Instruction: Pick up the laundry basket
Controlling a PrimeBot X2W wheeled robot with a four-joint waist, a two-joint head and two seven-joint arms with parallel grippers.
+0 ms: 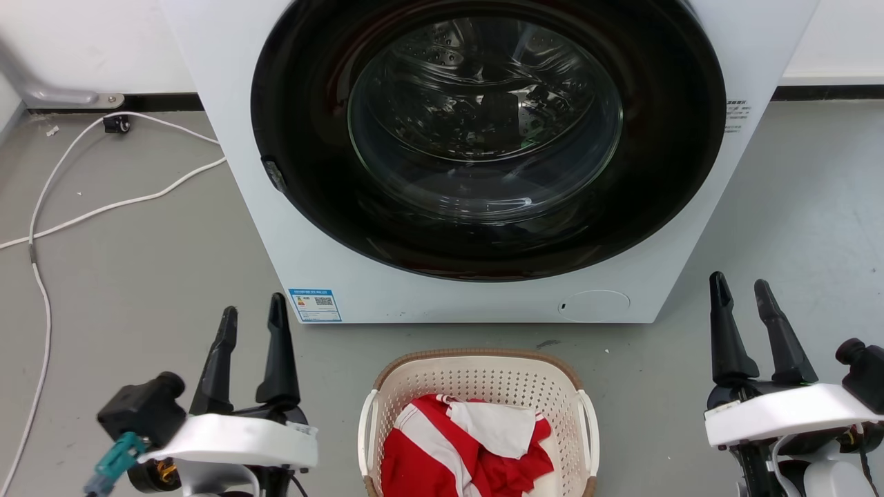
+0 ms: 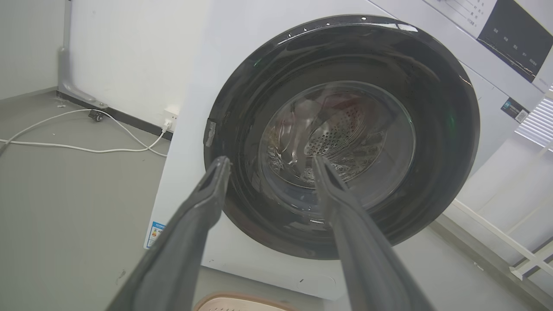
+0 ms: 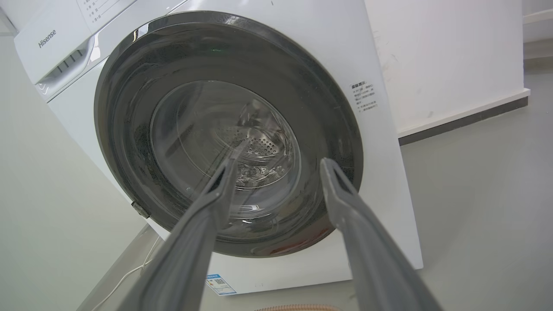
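- The laundry basket (image 1: 483, 383) sat on the grey floor (image 1: 138, 297) just in front of the washing machine (image 1: 428, 304), close to its base but apart from it, and low in the middle of my head view.
- It lay between my two claws, and neither one touched it.
- Its cream walls were perforated, a brown woven-look rim ran round the top, and a white handle (image 1: 366, 431) stood on each side.
- Inside it lay a crumpled red-and-white striped garment (image 1: 428, 442) with a plain white piece of cloth (image 1: 501, 424) folded over it; the pile sat below the rim.
- A thin arc of the same brown rim (image 2: 242, 300) showed at the bottom edge of my left wrist view.
- My left gripper (image 1: 254, 307) stood wide, its two dark fingers spread with nothing between them, raised to the basket's left and pointing at the machine.
- My right gripper (image 1: 740, 281) was likewise wide and held nothing, off to the basket's right.
- The machine's round dark door (image 1: 483, 241) was shut; behind the glass (image 1: 483, 117) I saw the perforated steel drum, but reflections kept me from telling whether anything lay in it.
- A white cable (image 1: 103, 207) trailed over the floor to the machine's left.
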